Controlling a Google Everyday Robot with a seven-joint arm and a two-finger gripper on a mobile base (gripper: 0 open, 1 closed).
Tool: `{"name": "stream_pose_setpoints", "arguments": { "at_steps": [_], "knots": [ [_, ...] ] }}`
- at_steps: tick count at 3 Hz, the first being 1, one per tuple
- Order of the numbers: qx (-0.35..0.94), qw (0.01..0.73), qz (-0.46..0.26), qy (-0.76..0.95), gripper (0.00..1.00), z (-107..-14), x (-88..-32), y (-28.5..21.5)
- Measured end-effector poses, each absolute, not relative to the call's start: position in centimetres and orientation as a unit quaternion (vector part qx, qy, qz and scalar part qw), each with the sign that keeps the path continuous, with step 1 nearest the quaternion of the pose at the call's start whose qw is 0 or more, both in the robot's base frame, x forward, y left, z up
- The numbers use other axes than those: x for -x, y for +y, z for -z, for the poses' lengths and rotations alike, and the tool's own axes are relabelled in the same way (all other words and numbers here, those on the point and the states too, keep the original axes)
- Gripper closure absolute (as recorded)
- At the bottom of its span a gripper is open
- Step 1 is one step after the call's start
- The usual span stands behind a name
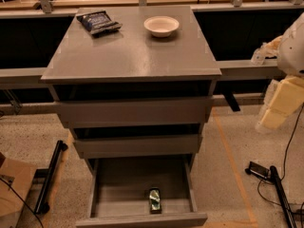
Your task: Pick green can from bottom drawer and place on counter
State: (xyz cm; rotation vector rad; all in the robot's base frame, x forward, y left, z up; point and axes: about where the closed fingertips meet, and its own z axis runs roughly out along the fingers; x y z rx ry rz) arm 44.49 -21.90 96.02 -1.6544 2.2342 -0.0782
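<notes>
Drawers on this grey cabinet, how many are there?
3, stacked under the counter: top drawer, middle drawer, and bottom drawer pulled open with the green can inside. The pincer hangs off to the right of them. None seems hidden.

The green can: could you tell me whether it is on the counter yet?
No, the green can lies in the open bottom drawer, while the gripper hangs right of the counter.
</notes>
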Motion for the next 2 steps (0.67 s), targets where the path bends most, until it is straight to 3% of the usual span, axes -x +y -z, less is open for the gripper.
{"name": "stream_pose_setpoints", "arguments": {
  "at_steps": [2],
  "knots": [
    [0.539,0.197,-0.047,0.818,0.00,-84.7,-47.2,-22.8]
  ]
}}
